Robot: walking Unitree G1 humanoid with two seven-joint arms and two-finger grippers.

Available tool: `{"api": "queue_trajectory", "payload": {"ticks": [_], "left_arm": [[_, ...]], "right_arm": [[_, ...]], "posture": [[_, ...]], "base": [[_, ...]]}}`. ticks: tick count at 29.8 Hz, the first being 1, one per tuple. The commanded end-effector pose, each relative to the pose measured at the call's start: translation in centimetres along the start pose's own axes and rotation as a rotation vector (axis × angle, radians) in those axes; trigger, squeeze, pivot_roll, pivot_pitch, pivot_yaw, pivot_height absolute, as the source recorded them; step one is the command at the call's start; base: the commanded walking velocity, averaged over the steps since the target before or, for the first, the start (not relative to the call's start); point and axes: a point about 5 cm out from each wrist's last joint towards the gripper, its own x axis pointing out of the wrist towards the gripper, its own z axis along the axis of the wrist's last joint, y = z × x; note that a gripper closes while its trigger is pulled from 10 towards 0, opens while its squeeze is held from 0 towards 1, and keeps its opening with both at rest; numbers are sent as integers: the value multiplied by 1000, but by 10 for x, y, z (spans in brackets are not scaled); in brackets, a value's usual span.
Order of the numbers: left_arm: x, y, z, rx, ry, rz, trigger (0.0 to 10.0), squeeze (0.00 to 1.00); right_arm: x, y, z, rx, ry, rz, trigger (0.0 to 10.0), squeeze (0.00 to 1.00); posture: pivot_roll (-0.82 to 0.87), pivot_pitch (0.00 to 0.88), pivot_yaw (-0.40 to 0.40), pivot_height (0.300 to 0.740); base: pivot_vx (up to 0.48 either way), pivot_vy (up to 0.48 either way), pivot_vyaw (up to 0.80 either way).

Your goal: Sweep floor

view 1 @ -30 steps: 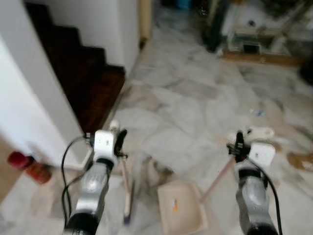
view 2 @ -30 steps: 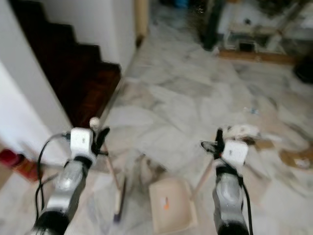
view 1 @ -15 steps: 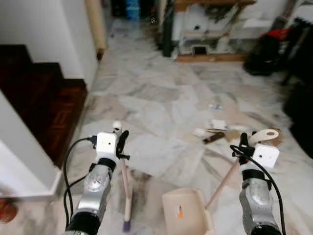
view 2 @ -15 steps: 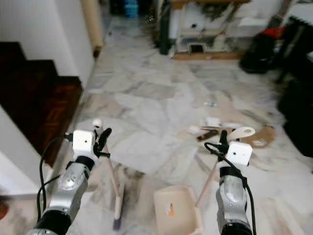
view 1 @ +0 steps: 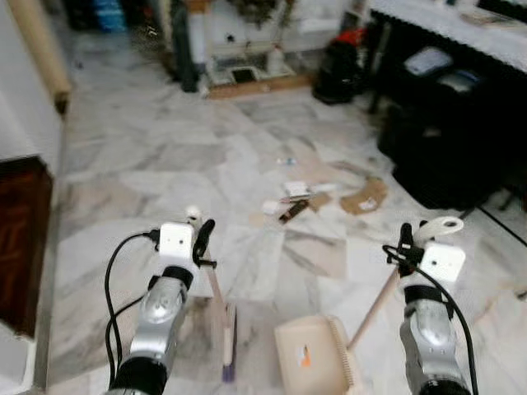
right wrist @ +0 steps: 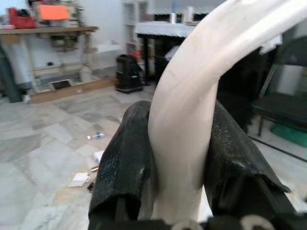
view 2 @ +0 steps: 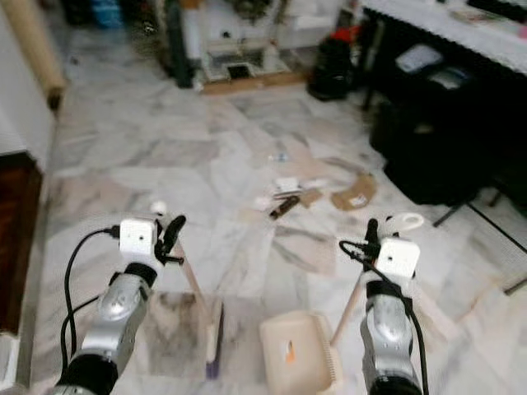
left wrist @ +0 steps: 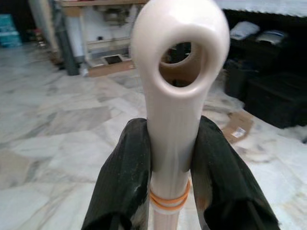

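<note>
Tools in hand, litter not yet reached.

Left gripper (view 1: 198,237) is clamped on the broom handle (left wrist: 178,124), with the broom head (view 1: 228,350) on the marble floor (view 1: 140,164) just below it. Right gripper (view 1: 405,245) is clamped on the dustpan handle (right wrist: 192,124); the cream dustpan (view 1: 311,358) sits low between the two arms, looking empty. Paper scraps (view 1: 288,197) and a cardboard piece (view 1: 365,196) lie ahead, well apart from both tools. By my reckoning all the sweeping is left.
</note>
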Motion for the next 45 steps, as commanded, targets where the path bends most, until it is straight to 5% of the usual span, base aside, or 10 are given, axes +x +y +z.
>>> {"api": "queue_trajectory", "payload": {"ticks": [1,18,24,45], "left_arm": [[2,5,6,7,-27,11,10000,0],[2,6,6,10,-26,18,10000,0],[2,5,5,9,-24,11,10000,0],[1,3,4,9,-27,2,10000,0]], "right_arm": [[6,5,10,8,-46,15,10000,0],[6,8,10,14,-48,28,10000,0],[5,15,12,-65,-64,95,10000,0],[3,14,11,-13,-65,70,10000,0]], "posture": [[-118,0,22,740],[-120,0,23,740],[-122,0,24,740],[-122,0,22,740]], "base": [[0,0,0],[180,0,0],[311,0,177],[315,0,57]]}}
